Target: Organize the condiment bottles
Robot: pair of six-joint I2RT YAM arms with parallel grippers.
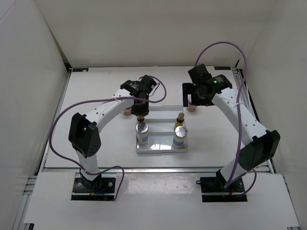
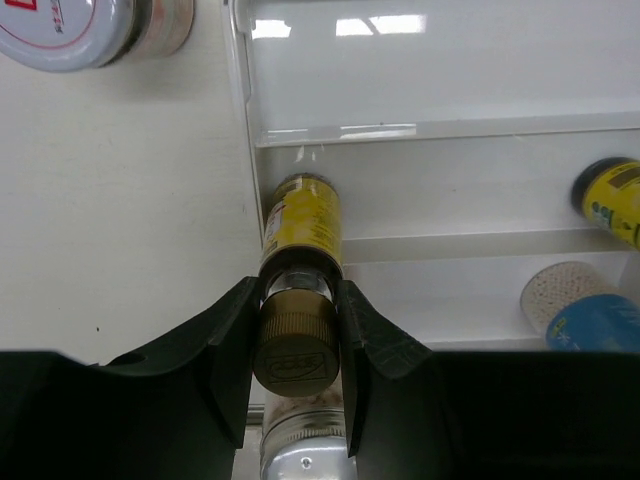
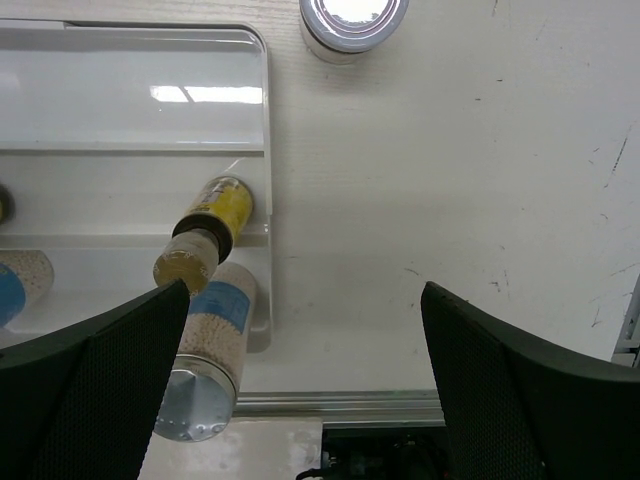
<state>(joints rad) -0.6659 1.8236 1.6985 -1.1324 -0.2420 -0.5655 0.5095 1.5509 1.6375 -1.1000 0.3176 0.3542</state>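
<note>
**Four of six condiment bottles at the tray, two jars left outside**

Seen from above, a white stepped tray [image 1: 160, 150] sits mid-table between two robot arms. On its front step stand the left white bottle [image 1: 142, 134] and the right white bottle [image 1: 180, 138], both with silver caps. On the middle step, behind the right white bottle, stands the second dropper [image 1: 180, 120].

The left gripper [image 2: 298, 320] is clamped on the gold cap of the held dropper [image 2: 302, 215]. This dropper hangs upright over the left end of the middle step. The pictures do not show whether its base touches the step. Once it is let go, the droppers and white bottles would likely be in place.

The two pinkish jars are not on the tray. The left jar [image 2: 75, 28] stands on the table [image 1: 96, 96] just beside the tray's left wall. The right jar [image 3: 352, 20] stands on the table near the tray's right back corner. Placing these two is probably what remains.

The right gripper [image 3: 305, 295] hovers with its fingers spread wide and nothing between them. It is over bare table to the right of the tray, with the right jar just beyond it.

The left white bottle's cap sits just in front of the left gripper, so there is little room on that side. The left arm also crosses over the left jar in the top view. Purple cables [image 1: 225, 45] loop from each arm.
</note>
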